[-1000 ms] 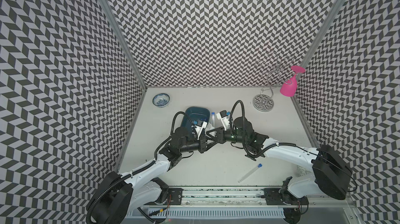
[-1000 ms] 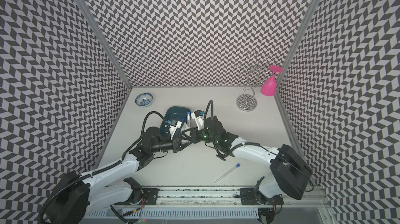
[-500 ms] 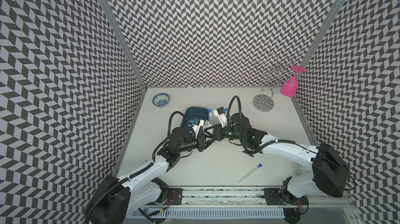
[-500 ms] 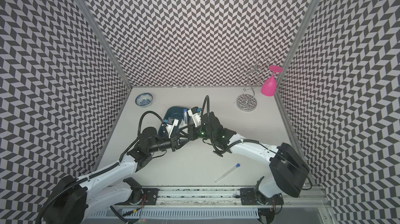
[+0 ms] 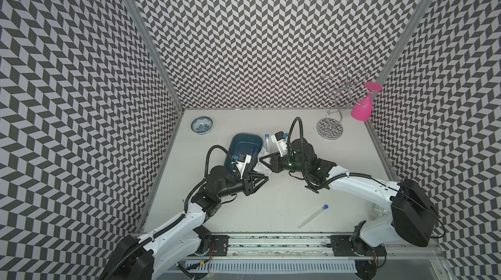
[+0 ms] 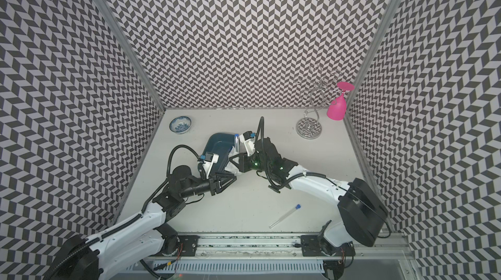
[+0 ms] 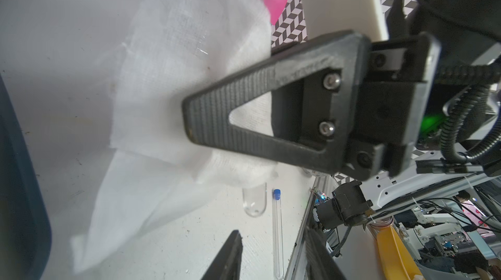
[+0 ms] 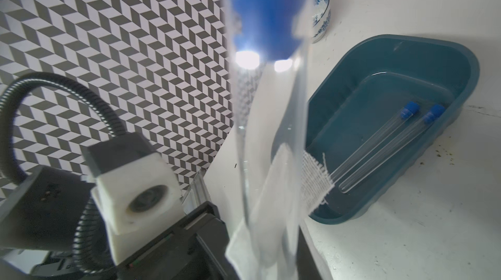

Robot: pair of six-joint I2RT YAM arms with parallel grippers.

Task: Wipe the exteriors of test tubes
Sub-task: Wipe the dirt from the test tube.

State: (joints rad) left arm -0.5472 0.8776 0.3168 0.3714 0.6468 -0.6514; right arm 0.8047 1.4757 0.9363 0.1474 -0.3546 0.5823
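Chevron-patterned black-and-white walls close off 3 sides of a pale worktop [image 5: 284, 200]. Near its middle the right arm [image 5: 360, 183] reaches toward a dark teal tub [image 5: 241, 141]. The right jaws are pressed onto 1 test tube, the wrapped tube [image 5: 267, 144], through a white wipe [image 5: 259, 166] bunched around its lower half. That tube stands close to upright just beside the tub's rim, blue cap on top. In the left wrist view its rounded clear end [image 7: 253, 204] pokes out below the cloth, under a black ribbed finger [image 7: 244, 140] of the right arm.

The left arm [image 5: 189, 216] comes in from the other side. The left jaws are spread, grip nothing, and sit just short of the wipe, whose loose corner hangs near them.

Seen from the right wrist, 2 more test tubes [image 8: 371, 143] lie side by side in shallow water inside the tub [image 8: 406, 56], caps at the same end. A 4th, the loose tube [image 5: 313, 216], lies flat on the worktop near the front rail, well apart from both arms.

At the back sit a small blue-patterned bowl [image 5: 202, 125] and a wire stand [image 5: 330, 129] with a pink glass [image 5: 362, 108] hanging upside down.
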